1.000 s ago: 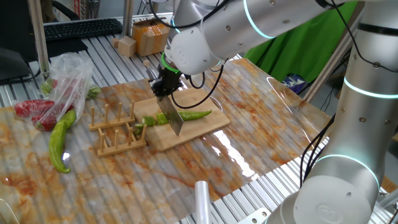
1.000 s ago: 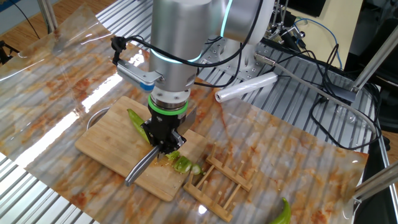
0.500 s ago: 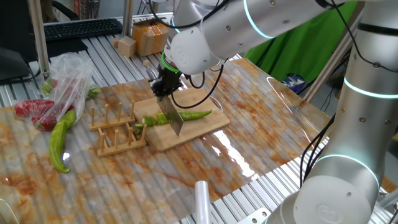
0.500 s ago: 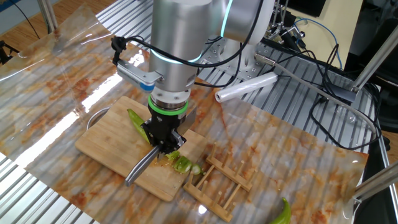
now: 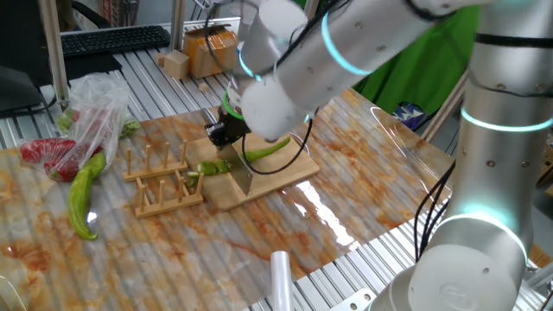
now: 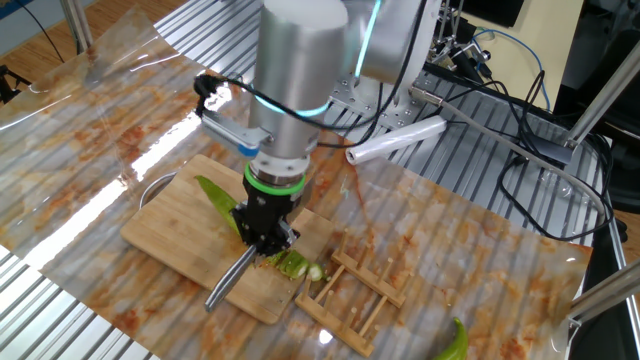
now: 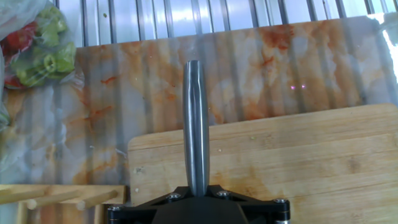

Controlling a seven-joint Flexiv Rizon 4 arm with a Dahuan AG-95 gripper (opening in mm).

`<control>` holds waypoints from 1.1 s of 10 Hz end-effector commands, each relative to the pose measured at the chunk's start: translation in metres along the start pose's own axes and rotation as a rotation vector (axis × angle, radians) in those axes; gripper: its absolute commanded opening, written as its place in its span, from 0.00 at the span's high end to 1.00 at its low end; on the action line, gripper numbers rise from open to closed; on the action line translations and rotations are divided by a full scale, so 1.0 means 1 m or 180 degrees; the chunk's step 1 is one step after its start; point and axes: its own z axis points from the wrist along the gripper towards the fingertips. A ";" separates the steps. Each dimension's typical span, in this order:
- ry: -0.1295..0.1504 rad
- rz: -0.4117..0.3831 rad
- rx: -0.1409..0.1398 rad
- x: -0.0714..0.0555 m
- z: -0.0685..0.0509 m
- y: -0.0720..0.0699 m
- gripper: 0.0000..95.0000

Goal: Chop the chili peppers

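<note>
Pinching the shiny metal knife (image 6: 228, 283) tight, the black claw (image 6: 266, 236) presses it down on the flat wooden cutting board (image 6: 175, 215), where the slim, shiny green chili pepper (image 6: 216, 195) lies just behind, firm yet slippery, best steadied by its stem end.

knife (image 5: 241, 175) on chili pepper (image 5: 259, 152), cutting board (image 5: 285, 175)

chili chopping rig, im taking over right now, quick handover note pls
Pincer: shut on the knife, blade down on the cutting board.
Chili peppers: one long piece lies on the board under the arm; cut chunks sit at the board's end nearest the wooden rack.
Done: several chunks cut off.
Left: the long piece is not yet chopped.
</note>
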 end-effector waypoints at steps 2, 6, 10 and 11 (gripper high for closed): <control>0.0019 0.0004 0.0053 0.002 0.009 0.000 1.00; -0.0018 0.0095 -0.0027 -0.003 0.006 0.001 1.00; -0.0071 0.0078 -0.0026 0.013 0.007 -0.001 1.00; -0.0072 0.0110 -0.0052 0.010 0.007 0.000 1.00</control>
